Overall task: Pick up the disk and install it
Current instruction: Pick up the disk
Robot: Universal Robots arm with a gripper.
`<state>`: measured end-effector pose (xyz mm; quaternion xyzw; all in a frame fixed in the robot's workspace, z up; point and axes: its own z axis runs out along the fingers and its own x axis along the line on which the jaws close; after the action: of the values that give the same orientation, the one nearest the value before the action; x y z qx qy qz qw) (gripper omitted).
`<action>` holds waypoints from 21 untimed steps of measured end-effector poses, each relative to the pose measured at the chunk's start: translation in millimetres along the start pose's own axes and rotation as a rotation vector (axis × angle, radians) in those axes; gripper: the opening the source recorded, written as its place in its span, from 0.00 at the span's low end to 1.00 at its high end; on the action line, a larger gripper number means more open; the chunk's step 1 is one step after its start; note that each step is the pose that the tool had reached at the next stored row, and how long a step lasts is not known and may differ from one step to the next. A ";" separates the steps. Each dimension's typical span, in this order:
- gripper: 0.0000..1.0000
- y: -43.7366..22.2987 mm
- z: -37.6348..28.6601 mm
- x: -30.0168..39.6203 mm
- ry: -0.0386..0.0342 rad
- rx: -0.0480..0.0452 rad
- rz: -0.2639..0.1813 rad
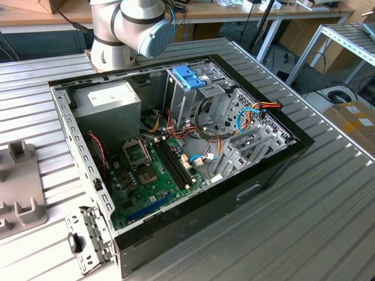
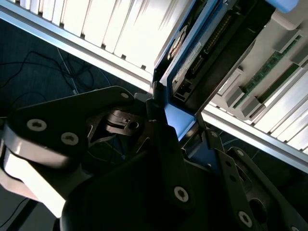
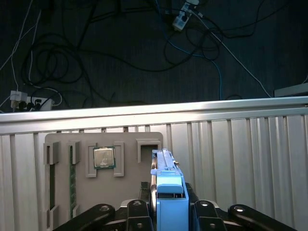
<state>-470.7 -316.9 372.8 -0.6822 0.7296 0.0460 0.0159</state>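
Observation:
In the first wrist view the disk (image 3: 165,168) stands on edge, a thin metal slab in a blue plastic carrier. It sits between the black fingers (image 3: 138,211) of my gripper (image 3: 171,208), which is shut on it. The second wrist view shows the same grip from the side: the disk (image 2: 192,55), its label and connector edge showing, rises from the gripper (image 2: 175,126) over the ribbed table. The disk is beside the grey fixture (image 3: 130,159), next to an empty slot. The open computer case (image 1: 275,158) lies in the middle of the exterior view, with the arm's base (image 1: 126,29) behind it.
The grey fixture holds a processor chip (image 3: 103,157) and two memory sticks (image 3: 72,178). Inside the case are a grey power supply (image 1: 108,99), a metal cage topped by a blue bracket (image 1: 188,76), loose cables and the green motherboard (image 1: 155,170). Beyond the table edge (image 3: 154,111), cables cover the floor.

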 end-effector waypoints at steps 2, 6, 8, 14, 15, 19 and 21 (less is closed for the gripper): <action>0.37 0.0 -1.0 -0.1 0.0000 -0.0001 0.000; 0.37 0.1 -3.0 -0.3 -0.0002 0.0000 0.000; 0.37 0.2 -4.7 -0.4 -0.0004 -0.0001 0.000; 0.37 0.4 -8.6 -0.8 -0.0014 -0.0002 0.000; 0.37 0.4 -9.7 -0.8 -0.0016 -0.0002 0.000; 0.37 0.6 -12.9 -1.1 -0.0031 -0.0003 0.000; 0.37 0.7 -15.0 -1.3 -0.0039 -0.0003 0.000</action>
<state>-470.7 -316.9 387.9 -0.6822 0.7295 0.0474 0.0172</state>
